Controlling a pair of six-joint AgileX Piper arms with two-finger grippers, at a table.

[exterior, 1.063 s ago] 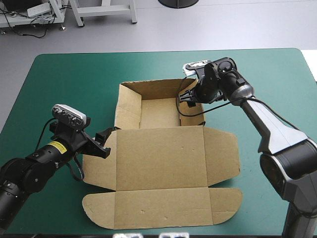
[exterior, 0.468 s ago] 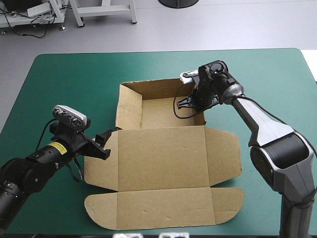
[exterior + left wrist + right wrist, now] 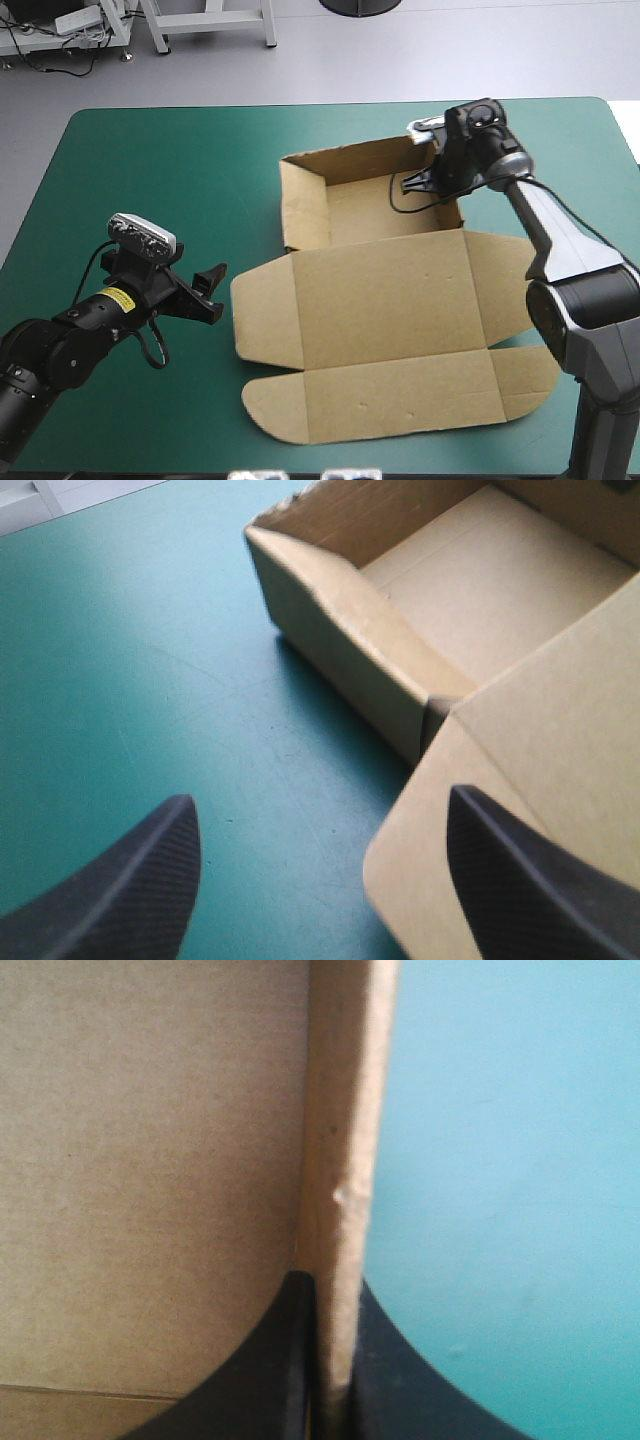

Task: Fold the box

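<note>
High view: the box (image 3: 385,300) sits right of centre on the surface (image 3: 150,170), skewed, with the tray walls raised on the far side and the lid flat toward the near edge. The right end effector (image 3: 415,184) is at the tray's right wall. The left end effector (image 3: 212,292) waits just beside the lid's left flap, apart from it.

Left wrist view: the 2 fingers stand wide apart with nothing between them. The flap (image 3: 500,810) lies just ahead, so a careless advance could ride over it or shove the whole box sideways.

Right wrist view: the fingers are all but closed on the wall (image 3: 340,1160), pinching only its top edge. A hard pull could bend or untuck this thin board, or it could slip free.
</note>
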